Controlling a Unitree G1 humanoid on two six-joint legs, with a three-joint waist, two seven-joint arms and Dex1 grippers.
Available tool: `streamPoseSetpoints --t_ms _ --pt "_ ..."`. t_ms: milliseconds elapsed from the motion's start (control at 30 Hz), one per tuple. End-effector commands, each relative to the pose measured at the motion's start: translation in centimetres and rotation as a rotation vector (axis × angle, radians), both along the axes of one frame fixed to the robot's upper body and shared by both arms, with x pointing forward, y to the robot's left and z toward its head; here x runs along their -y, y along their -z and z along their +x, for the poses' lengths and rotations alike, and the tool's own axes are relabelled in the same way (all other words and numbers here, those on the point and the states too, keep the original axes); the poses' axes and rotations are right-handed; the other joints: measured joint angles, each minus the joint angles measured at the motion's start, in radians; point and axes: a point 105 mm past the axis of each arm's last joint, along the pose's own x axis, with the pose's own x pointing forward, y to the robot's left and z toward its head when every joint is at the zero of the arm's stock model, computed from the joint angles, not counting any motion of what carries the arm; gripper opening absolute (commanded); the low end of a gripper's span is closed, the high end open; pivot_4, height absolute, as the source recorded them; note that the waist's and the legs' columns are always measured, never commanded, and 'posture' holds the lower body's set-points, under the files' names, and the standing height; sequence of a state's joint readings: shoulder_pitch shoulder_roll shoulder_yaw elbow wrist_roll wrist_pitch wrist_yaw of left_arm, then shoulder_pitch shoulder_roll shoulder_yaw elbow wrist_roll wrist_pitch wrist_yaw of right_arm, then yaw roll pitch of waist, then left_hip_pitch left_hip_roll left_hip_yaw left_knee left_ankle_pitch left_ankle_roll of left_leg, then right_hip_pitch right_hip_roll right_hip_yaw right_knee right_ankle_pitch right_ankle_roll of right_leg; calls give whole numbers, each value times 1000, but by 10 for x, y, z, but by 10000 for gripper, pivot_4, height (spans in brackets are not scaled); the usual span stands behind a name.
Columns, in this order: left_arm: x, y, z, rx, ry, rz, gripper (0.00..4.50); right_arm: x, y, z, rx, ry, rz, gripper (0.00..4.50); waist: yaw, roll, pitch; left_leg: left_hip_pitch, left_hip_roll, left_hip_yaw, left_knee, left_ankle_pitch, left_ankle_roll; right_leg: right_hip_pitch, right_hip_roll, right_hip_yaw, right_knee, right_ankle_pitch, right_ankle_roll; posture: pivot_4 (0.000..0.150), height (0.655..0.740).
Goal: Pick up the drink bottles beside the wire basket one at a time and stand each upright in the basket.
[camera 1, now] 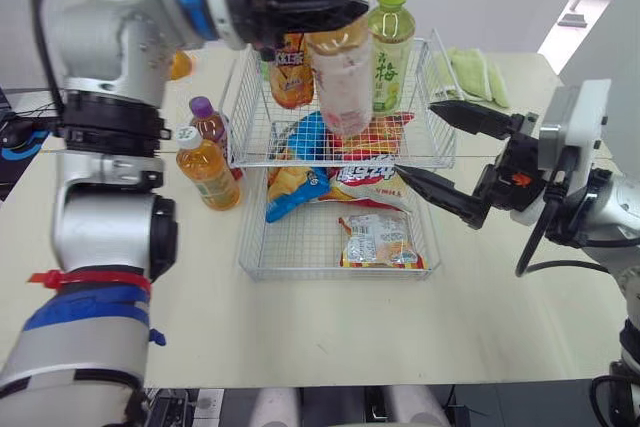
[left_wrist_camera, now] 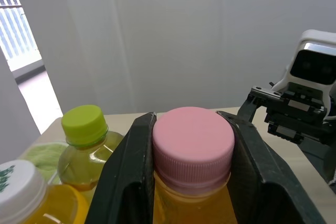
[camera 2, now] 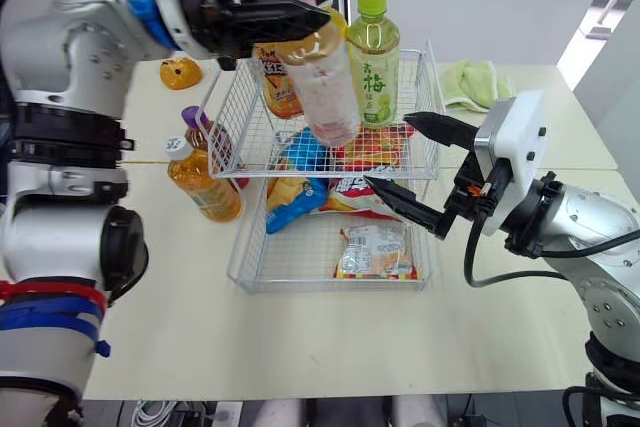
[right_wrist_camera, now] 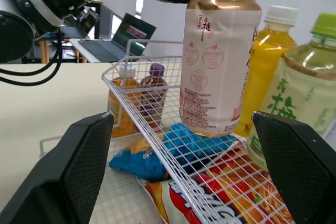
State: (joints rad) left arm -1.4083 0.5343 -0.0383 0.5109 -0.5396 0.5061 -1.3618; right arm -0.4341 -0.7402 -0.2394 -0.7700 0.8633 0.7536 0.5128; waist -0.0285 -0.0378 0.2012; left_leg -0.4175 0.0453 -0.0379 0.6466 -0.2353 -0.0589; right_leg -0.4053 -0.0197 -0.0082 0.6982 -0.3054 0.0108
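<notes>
- Over the wire basket point(camera 1: 236, 127), the left gripper point(left_wrist_camera: 193, 148) is clamped on the neck of a pink-capped bottle point(camera 1: 340, 82), which hangs upright above snack packets point(camera 1: 365, 135).
- By the basket's right side, the right gripper point(camera 1: 415, 137) has its fingers spread wide, holding nothing.
- A green-capped bottle point(camera 1: 391, 47) stands upright inside.
- A purple-capped bottle point(camera 1: 207, 122) and an orange bottle point(camera 1: 208, 172) stand outside its left wall.

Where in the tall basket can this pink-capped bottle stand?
The space in front of the orange bottle and the green-capped bottle, under the pink-capped bottle, is free, though snack packets lie beneath the wire floor there. In the basket, the left side holds an orange bottle.
</notes>
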Motion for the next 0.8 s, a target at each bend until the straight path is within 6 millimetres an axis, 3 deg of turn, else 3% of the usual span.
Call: streamPoseSetpoints --t_ms 33,200,800 --pt "14 -14 -7 97 24 -31 13660 5 -8 -8 53 43 -5 45000 0 0 0 0 0 0 0 0 0 0 0 0 0 0 0 1500 7400" --pt "28 -8 -6 81 36 -21 13660 11 -7 -8 49 86 -8 45000 -1 0 0 1 0 0 0 0 0 0 1 0 1 0 0 1500 7400" --pt "44 7 11 30 -17 -1 13660 8 -7 -7 43 87 -1 45000 2 0 0 1 0 0 1 0 0 1 1 0 2 0 0 1500 7400"
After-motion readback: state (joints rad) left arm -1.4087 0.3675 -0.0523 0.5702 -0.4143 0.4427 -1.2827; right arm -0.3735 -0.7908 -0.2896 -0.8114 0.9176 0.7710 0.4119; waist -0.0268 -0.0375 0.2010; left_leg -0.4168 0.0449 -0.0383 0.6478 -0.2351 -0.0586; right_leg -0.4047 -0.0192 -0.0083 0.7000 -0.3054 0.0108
